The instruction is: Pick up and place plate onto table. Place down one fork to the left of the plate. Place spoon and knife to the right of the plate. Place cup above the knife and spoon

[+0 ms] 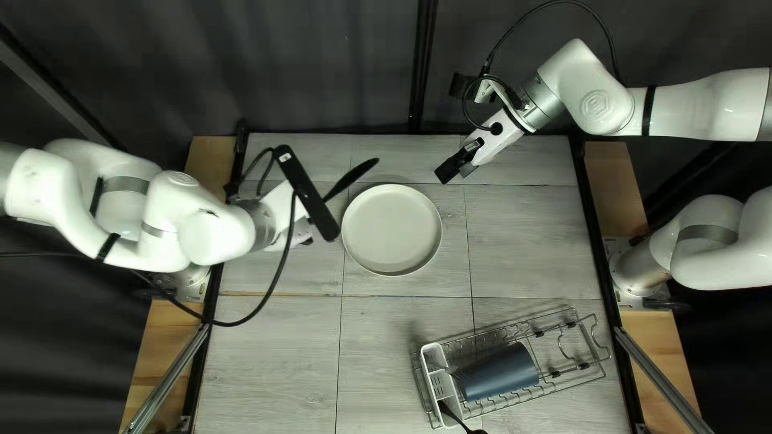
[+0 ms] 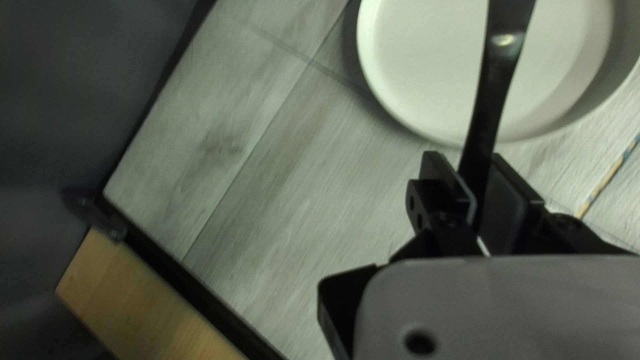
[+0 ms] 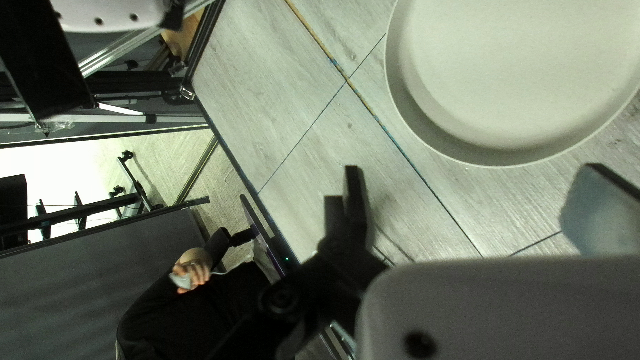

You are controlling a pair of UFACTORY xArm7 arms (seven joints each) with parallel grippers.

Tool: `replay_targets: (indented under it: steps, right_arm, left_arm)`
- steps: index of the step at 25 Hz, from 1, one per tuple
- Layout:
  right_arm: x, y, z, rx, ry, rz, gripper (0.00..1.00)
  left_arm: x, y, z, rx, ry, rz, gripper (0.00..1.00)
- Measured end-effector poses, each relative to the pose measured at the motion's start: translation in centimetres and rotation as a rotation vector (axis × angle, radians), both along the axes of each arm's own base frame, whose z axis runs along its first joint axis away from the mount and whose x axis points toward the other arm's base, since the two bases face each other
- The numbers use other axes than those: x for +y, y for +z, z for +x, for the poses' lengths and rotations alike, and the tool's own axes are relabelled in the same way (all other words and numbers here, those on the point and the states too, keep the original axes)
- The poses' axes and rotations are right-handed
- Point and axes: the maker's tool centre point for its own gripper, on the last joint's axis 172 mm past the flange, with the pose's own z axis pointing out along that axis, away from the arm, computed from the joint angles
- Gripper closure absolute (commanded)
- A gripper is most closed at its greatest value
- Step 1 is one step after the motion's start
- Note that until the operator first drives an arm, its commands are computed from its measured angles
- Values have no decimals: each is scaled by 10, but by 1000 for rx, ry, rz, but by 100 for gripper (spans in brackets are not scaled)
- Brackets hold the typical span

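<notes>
My left gripper (image 1: 283, 202) is at the plate's left, fingertips hidden by its black mount. In its wrist view, the left gripper (image 2: 477, 180) is shut on a black knife-like utensil (image 2: 492, 93); the same utensil (image 1: 352, 177) points toward the far edge. The white plate (image 1: 392, 229) lies flat on the table. My right gripper (image 1: 458, 165) hangs beyond the plate's far right side. Seen from its wrist, the right gripper (image 3: 479, 203) is open with nothing between its fingers, the plate (image 3: 520, 73) ahead. A dark blue cup (image 1: 497, 373) lies in the rack.
A wire dish rack (image 1: 581, 371) stands near the front right of the table (image 1: 281, 354). Its white cutlery holder (image 1: 438, 378) has a black utensil (image 1: 460, 419) sticking out. In the right wrist view, a person's hand (image 3: 193, 268) shows beyond the table edge.
</notes>
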Motion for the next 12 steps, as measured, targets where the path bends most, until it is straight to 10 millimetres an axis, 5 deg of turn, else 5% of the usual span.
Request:
replay_targets:
  steps: [9,12]
  right_arm:
    - [-1,1,-1,2,3,-2,0]
    - [-7,6,-18,38,30,-10,0]
  left_arm:
    - [0,0,0,0,0,0,100]
    - [0,0,0,0,0,0,100]
